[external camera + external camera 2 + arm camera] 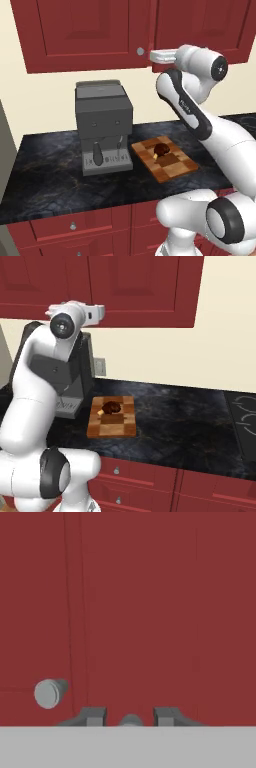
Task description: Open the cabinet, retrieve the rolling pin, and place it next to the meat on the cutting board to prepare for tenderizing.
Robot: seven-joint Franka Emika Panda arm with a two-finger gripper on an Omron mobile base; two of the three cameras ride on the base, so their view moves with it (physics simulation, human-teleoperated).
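Note:
The dark-red cabinet [85, 30] hangs on the wall above the counter, both doors closed [135, 286]. My gripper [151, 56] is raised to the right door's lower inner corner. In the hand view the gripper [130, 716] is shut on that door's round silver knob [131, 720]. The left door's knob [49, 693] stands free beside it [140, 51]. The checkered cutting board [165, 159] lies on the counter with the dark brown meat [161, 149] on its far half [111, 406]. The rolling pin is hidden.
A grey coffee machine [102, 125] stands left of the board on the black stone counter [180, 411]. A stovetop [245, 416] lies at the far right. Red drawers [75, 225] with silver knobs run below the counter. A wall outlet [100, 367] sits behind the machine.

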